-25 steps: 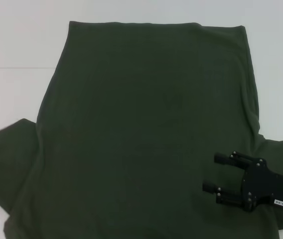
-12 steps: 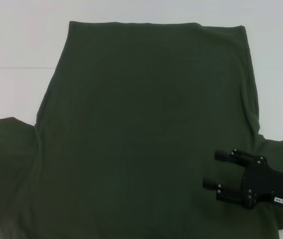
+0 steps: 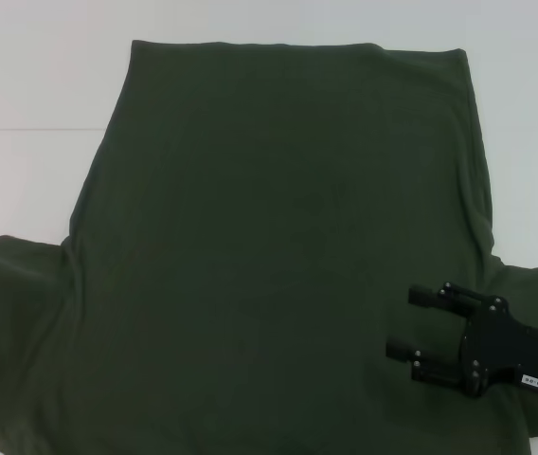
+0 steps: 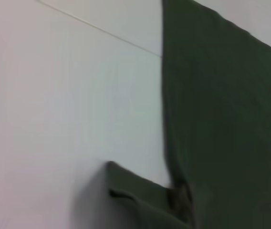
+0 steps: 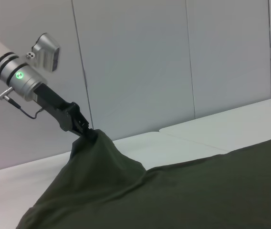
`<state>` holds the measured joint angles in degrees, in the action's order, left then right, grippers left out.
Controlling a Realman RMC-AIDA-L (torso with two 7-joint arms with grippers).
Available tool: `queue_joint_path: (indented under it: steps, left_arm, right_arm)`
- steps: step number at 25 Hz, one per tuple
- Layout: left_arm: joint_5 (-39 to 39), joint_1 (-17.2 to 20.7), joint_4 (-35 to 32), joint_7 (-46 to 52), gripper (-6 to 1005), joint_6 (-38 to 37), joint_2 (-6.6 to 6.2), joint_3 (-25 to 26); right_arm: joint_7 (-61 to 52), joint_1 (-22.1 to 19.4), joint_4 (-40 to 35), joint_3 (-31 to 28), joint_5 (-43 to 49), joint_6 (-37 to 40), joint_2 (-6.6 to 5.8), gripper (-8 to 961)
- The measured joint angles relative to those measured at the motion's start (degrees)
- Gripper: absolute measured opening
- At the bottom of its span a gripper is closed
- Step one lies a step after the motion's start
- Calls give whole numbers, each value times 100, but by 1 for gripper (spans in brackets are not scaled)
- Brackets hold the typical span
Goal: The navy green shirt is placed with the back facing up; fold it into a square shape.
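The right gripper [image 3: 421,332], fingers spread, is hovering low over the large dark olive-green fabric short-sleeved shirt [image 3: 278,246] near its right sleeve. Beyond it, a sleeve is being lifted into a peak by the left gripper [image 5: 85,128], pressed together on the cloth. Folding is judged barely begun; the body is lying flat on the white bench [image 3: 32,85]. Behind, pale wall panels [image 5: 173,62] are standing.

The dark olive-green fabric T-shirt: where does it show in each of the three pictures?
Head view: dark olive-green fabric T-shirt fills the middle.
Left wrist view: right side and lower edge.
Right wrist view: along the bottom, sleeve lifted by the left gripper.
Shared landmark: white table.
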<state>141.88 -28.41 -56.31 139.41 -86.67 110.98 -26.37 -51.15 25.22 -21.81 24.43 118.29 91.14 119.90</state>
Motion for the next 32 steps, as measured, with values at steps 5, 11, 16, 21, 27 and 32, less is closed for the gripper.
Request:
queue_joint_path:
  steps: [5,11,16,21,27,32]
  left_arm:
    - [-3,-139,-321,137,3,-240,200,-43]
    - [-4,-386,-709,310,2,-685,559,-67]
    - [26,-530,-692,347,2,-793,863,-143]
    - [8,-507,-318,316,36,-512,1056,-369]
    - [-585,-527,868,-18,76,-356,893,-279]
    - [-1572,-309,1641,-686,188,-437,626,-158]
  right_arm:
    - [0,0,8,0,0,-1,-3,818]
    - [0,-14,21,0,0,0,-3,818]
    - [0,-23,33,0,1,2,3,818]
    - [0,-32,37,0,1,10,6,817]
    - [0,-53,37,0,1,10,6,817]
    - [0,-53,37,0,1,11,6,817]
